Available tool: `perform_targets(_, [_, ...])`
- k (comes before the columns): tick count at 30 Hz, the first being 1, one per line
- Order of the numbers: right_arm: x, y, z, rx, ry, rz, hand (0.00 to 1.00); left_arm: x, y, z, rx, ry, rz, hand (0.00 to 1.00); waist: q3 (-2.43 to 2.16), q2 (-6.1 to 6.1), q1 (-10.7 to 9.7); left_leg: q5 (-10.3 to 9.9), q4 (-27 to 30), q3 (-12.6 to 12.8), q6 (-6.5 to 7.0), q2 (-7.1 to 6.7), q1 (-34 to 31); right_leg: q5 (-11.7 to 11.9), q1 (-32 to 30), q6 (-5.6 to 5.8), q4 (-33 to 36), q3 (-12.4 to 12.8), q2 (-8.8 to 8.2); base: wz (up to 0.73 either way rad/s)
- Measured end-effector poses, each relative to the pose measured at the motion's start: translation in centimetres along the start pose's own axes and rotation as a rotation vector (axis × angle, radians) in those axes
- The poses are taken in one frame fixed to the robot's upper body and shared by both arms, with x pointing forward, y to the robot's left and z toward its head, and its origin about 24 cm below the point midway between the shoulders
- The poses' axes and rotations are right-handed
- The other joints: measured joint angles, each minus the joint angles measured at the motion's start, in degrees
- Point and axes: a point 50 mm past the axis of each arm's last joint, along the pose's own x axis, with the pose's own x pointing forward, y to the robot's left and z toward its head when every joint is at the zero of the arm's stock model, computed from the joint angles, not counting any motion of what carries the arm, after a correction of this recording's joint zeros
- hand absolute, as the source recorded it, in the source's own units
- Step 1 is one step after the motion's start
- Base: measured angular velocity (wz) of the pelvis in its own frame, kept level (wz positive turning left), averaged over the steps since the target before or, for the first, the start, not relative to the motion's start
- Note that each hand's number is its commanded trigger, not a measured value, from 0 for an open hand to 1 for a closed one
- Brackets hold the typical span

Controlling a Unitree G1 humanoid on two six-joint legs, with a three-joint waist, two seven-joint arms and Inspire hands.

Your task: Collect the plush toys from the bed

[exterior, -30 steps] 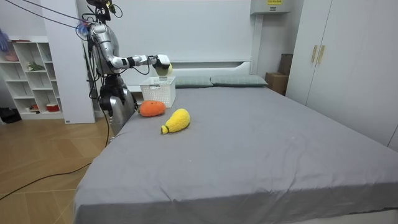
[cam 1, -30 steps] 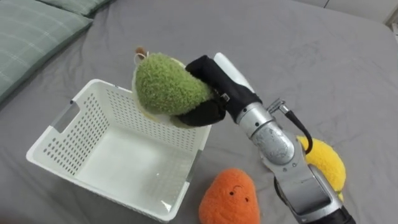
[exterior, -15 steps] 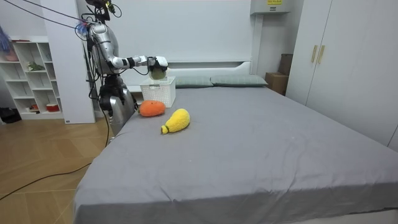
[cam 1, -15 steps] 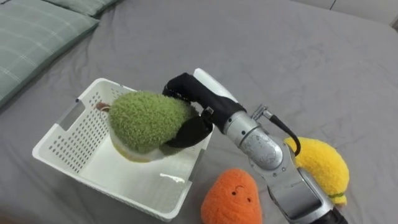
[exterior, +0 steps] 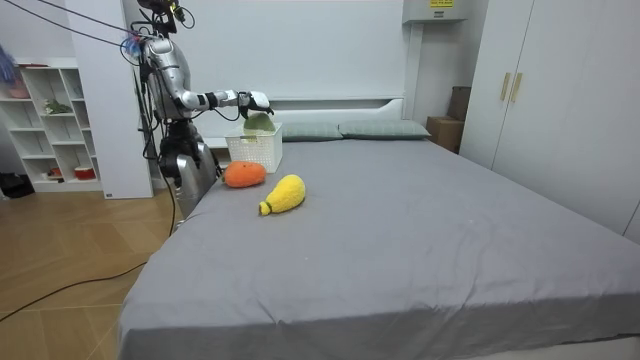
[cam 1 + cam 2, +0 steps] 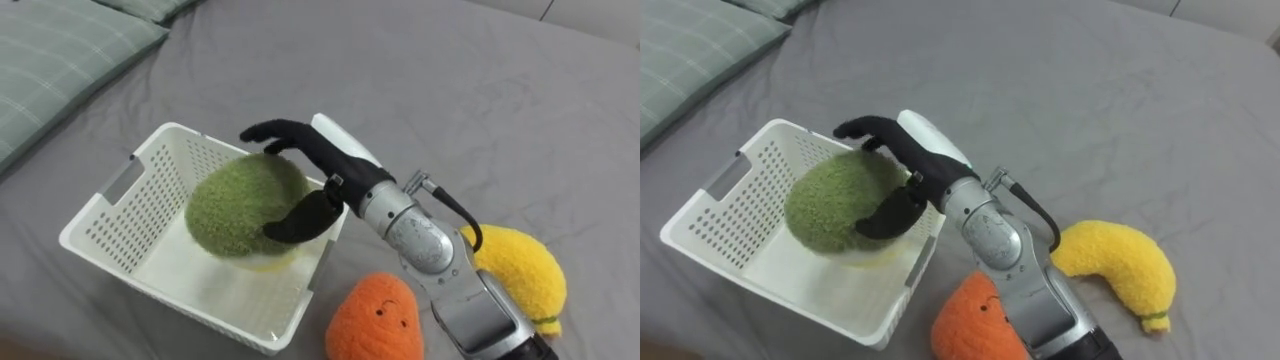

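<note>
Reaching over the white basket, the right hand has its fingers spread nearly straight, clasping nothing and only brushing the green plush toy, which is dropping into the basket, apparently just released there. The basket is rigid perforated plastic and the toy round and fuzzy. The orange plush and yellow plush lie uncollected on the grey bed.

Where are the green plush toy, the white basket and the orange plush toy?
green plush toy (image 6: 240, 205): left eye view, middle of its fuzzy body.
white basket (image 6: 135, 205): left eye view, its perforated left wall.
orange plush toy (image 6: 375, 325): left eye view, its front.
</note>
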Motion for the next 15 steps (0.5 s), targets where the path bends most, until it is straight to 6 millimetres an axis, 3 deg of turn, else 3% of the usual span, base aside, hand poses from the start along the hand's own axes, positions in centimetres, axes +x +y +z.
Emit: perform_targets(15, [0.0, -0.02, 0.0, 0.0, 0.0, -0.01, 0.0, 0.01, -0.03, 0.09, 0.001, -0.003, -0.001, 0.0, 0.04, -0.06, 0.0, 0.0, -0.1, 0.1, 0.0, 0.0, 0.0, 0.0, -0.1, 0.0, 0.0, -0.1, 0.0, 0.0])
